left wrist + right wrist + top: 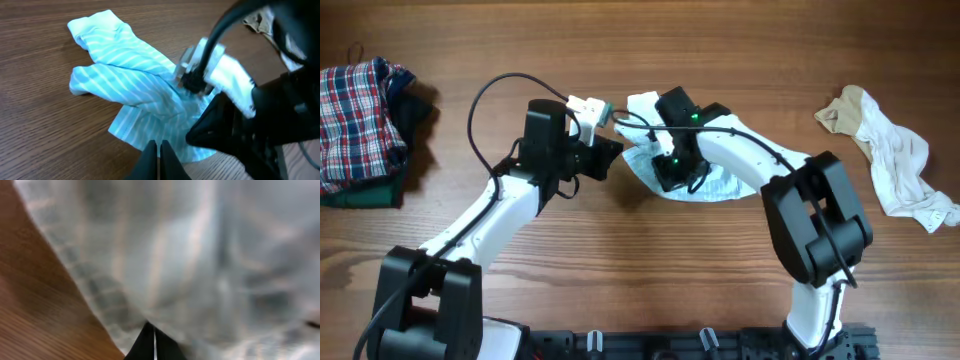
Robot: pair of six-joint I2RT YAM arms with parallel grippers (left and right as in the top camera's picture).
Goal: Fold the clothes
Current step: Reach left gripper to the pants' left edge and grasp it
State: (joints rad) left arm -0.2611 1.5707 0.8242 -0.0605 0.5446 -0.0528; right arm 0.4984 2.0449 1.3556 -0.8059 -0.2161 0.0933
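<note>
A light blue striped garment (pixel 712 188) lies crumpled on the wooden table at the centre. In the left wrist view it (pixel 135 80) spreads out flat in folds. My left gripper (pixel 613 152) is at its left edge, and its fingers (pixel 159 149) are shut with the tips empty above the table. My right gripper (pixel 670 172) is down on the garment's middle. In the right wrist view the fingers (pixel 152 330) are shut, with blurred cloth (pixel 200 255) filling the frame right at the tips.
A stack of plaid and dark clothes (pixel 362 115) sits at the far left edge. A cream and white garment (pixel 895 155) lies loose at the right. The right arm's black body (pixel 260 125) crowds the cloth in the left wrist view.
</note>
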